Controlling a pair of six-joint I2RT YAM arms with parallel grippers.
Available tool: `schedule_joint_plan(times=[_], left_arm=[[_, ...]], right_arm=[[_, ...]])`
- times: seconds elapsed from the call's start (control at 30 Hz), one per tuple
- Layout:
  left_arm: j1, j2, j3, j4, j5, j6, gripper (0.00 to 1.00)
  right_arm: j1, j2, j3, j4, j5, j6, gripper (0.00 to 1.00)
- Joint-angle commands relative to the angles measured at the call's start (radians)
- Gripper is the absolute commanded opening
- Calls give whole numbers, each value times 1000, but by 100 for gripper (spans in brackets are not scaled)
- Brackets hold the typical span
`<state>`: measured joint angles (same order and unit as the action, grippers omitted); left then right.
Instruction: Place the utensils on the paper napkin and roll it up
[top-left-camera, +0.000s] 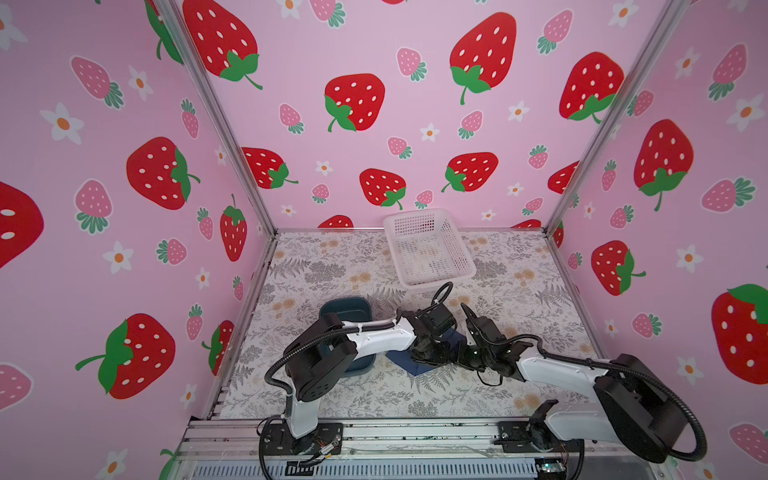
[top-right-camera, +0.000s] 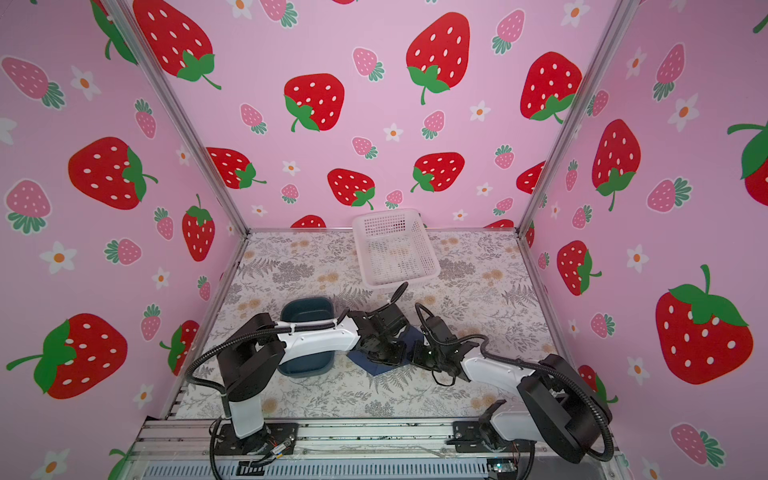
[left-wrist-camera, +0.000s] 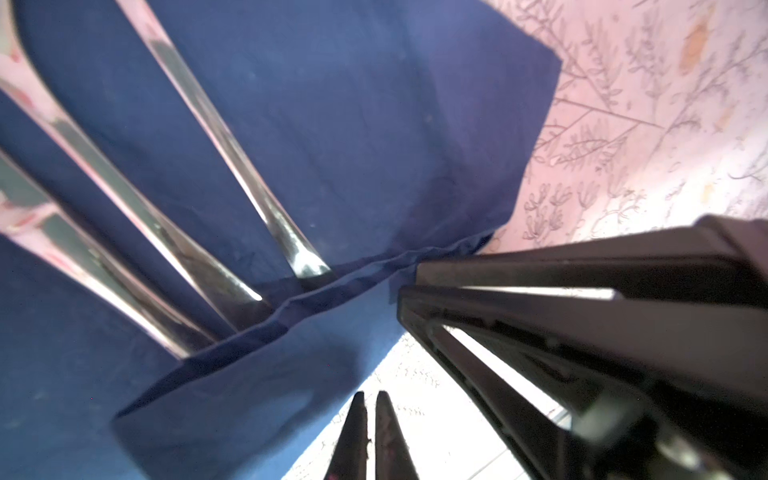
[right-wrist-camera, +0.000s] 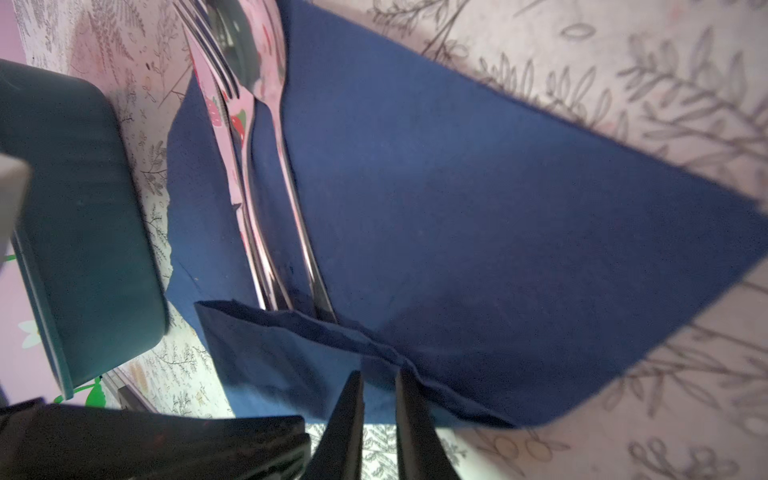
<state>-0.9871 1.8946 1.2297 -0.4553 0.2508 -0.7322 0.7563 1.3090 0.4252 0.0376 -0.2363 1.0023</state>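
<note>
Left gripper (left-wrist-camera: 370, 399): jaws pressed together at edge of dark navy blue paper napkin (right-wrist-camera: 478, 208) (paper pinched or not: cannot tell).
Right gripper (right-wrist-camera: 379, 376): part open at napkin's folded ridge.
Slim shiny silver metal utensils (left-wrist-camera: 141, 208): on napkin, handle ends under folded flap.
Teal rounded tray (top-left-camera: 345, 309): just left of napkin.
White perforated plastic basket (top-left-camera: 430, 249): well beyond napkin.

A folded flap of the paper napkin (right-wrist-camera: 457, 208) (left-wrist-camera: 374, 124) buries the handle ends of the utensils (right-wrist-camera: 286, 166) (left-wrist-camera: 137, 208). In both top views the left arm (top-left-camera: 374, 338) (top-right-camera: 316, 338) and right arm (top-left-camera: 552, 370) (top-right-camera: 494, 372) cover the utensils and most of the napkin. The left arm also hides part of the teal tray (top-left-camera: 347, 311) (top-right-camera: 307, 309) at the napkin's nine o'clock.
</note>
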Motion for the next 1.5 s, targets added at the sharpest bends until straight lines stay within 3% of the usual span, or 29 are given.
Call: schedule_joint_plan(times=[0.0, 0.43, 0.6, 0.83, 0.93, 1.1, 1.27, 1.47], left_arm=[[6, 13, 40, -31, -15, -12, 9], [8, 31, 27, -29, -27, -13, 9], [7, 31, 22, -29, -31, -15, 9], [8, 20, 20, -29, -42, -6, 9], [8, 17, 19, -28, -41, -6, 9], [7, 15, 23, -20, -32, -1, 8], [8, 15, 25, -20, -31, 1, 9], [8, 13, 31, -29, -34, 2, 9]], right_arm=[[-2, -11, -15, -17, 15, 18, 19], [-3, -18, 6, -29, 3, 12, 21], [-8, -67, 36, -64, 53, 12, 29], [-88, -167, 61, -240, 265, -42, 51], [-164, -197, 58, -243, 227, -87, 55], [-266, -165, 47, -189, 68, -125, 55], [-284, -110, 18, -77, -70, -96, 55], [-284, -104, -23, -40, -123, -55, 54]])
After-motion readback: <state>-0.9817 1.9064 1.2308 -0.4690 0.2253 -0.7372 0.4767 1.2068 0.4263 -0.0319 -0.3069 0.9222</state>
